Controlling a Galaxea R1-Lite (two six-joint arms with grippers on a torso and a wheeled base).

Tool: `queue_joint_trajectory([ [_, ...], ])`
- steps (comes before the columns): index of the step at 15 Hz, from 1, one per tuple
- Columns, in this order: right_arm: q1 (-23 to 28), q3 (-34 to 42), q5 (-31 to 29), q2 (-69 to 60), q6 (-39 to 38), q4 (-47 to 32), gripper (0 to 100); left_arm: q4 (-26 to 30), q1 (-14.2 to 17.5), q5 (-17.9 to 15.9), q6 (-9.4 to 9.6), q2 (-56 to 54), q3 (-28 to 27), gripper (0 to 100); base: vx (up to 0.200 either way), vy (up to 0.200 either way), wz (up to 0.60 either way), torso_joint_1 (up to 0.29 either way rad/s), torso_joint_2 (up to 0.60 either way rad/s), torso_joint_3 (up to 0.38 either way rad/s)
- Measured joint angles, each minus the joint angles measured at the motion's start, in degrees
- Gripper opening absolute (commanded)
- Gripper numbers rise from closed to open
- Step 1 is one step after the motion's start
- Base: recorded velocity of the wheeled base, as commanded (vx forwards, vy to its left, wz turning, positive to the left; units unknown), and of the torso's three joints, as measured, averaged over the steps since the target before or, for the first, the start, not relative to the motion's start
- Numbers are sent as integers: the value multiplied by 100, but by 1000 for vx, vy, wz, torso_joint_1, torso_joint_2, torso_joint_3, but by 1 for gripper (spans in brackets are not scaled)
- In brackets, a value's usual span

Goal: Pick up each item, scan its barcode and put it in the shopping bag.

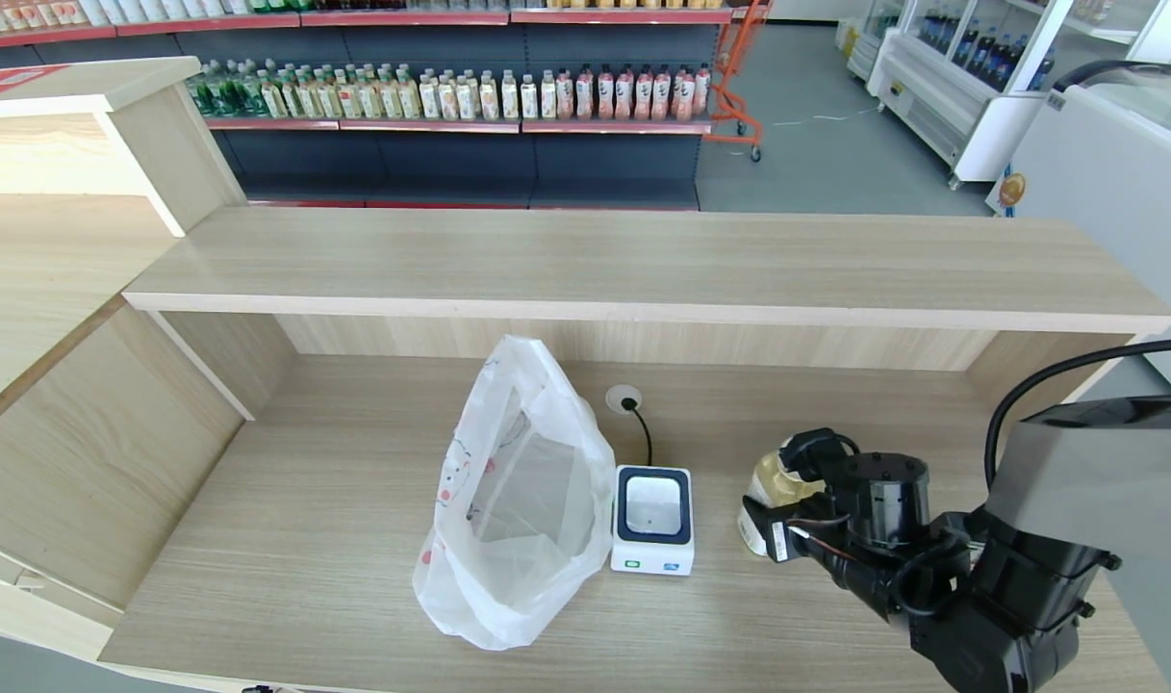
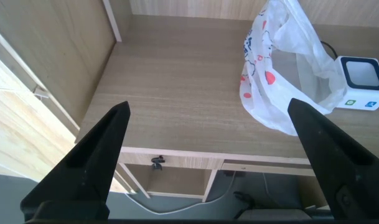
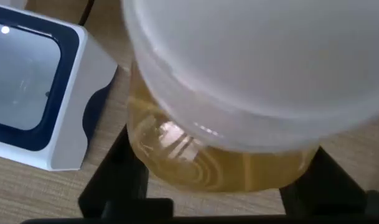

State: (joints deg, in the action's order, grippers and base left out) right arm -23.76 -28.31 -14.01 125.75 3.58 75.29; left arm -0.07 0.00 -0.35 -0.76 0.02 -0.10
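Note:
A yellowish bottle (image 1: 770, 486) with a white lid (image 3: 251, 62) stands on the wooden counter (image 1: 335, 500), right of the scanner. My right gripper (image 1: 783, 493) is shut on it, one finger (image 3: 114, 183) on each side of its body. The white, dark-framed barcode scanner (image 1: 652, 520) sits mid-counter, and its window (image 3: 21, 81) lies close beside the bottle. The white plastic shopping bag (image 1: 518, 500) stands open, touching the scanner's left side. My left gripper (image 2: 208, 107) hangs open above the counter's front left edge, holding nothing, with the bag (image 2: 282, 81) and scanner (image 2: 361, 83) beyond it.
A raised wooden ledge (image 1: 643, 265) runs along the back of the counter, with side walls at left and right. The scanner's black cable (image 1: 641, 428) leads to a hole in the counter. Bare counter lies left of the bag. Store shelves with bottles (image 1: 450, 91) stand behind.

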Motion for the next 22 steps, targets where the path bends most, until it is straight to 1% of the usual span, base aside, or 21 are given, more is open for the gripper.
queue_joint_trajectory([
  [2, 65, -2, -2, 71, 121, 44, 0, 2, 0, 0, 0, 0, 0, 100, 0, 0, 0, 0, 0, 0],
  [5, 108, -2, 51, 168, 68, 113, 0, 0, 0, 0, -2, 0, 0, 100, 0, 0, 0, 0, 0, 0],
  [8, 124, 4, 430, 11, -296, -38, 0, 0, 0, 0, 0, 0, 0, 100, 0, 0, 0, 0, 0, 0],
  [9, 149, 2, 681, -172, -456, -300, 0, 0, 0, 0, 0, 0, 0, 100, 0, 0, 0, 0, 0, 0],
  [11, 282, -63, 1387, -808, -735, -1104, 0, 0, 0, 0, 0, 0, 0, 100, 0, 0, 0, 0, 0, 0],
  [12, 391, -116, 1959, -1287, -908, -1818, 0, 0, 0, 2, 0, 0, 0, 100, 0, 0, 0, 0, 0, 0],
  [13, 508, -190, 2634, -1759, -1089, -2409, 0, 0, 0, 0, -2, 0, 0, 100, 0, 0, 0, 0, 0, 0],
  [15, 797, -317, 4340, -2682, -1453, -3218, 0, 0, 0, 0, -2, 0, 0, 100, 0, 0, 0, 0, 0, 0],
  [16, 911, -358, 4885, -3049, -1707, -3402, 0, 0, 0, 2, 0, 0, 0, 100, 0, 0, 0, 0, 0, 0],
  [17, 959, -402, 5265, -3357, -1954, -3457, 0, 2, 0, 0, 0, 0, 0, 100, 0, 0, 0, 0, 0, 0],
  [19, 894, -430, 5791, -3867, -2265, -3621, 0, 0, 0, 2, 0, 0, 0, 100, 0, 0, 0, 0, 0, 0],
  [20, 806, -440, 5966, -4074, -2324, -3725, 0, 0, 0, 2, -2, 0, 0, 100, 0, 0, 0, 0, 0, 0],
  [22, 519, -402, 6081, -4454, -2343, -4012, 0, 0, 0, 2, -2, 0, 0, 100, 0, 0, 0, 0, 0, 0],
])
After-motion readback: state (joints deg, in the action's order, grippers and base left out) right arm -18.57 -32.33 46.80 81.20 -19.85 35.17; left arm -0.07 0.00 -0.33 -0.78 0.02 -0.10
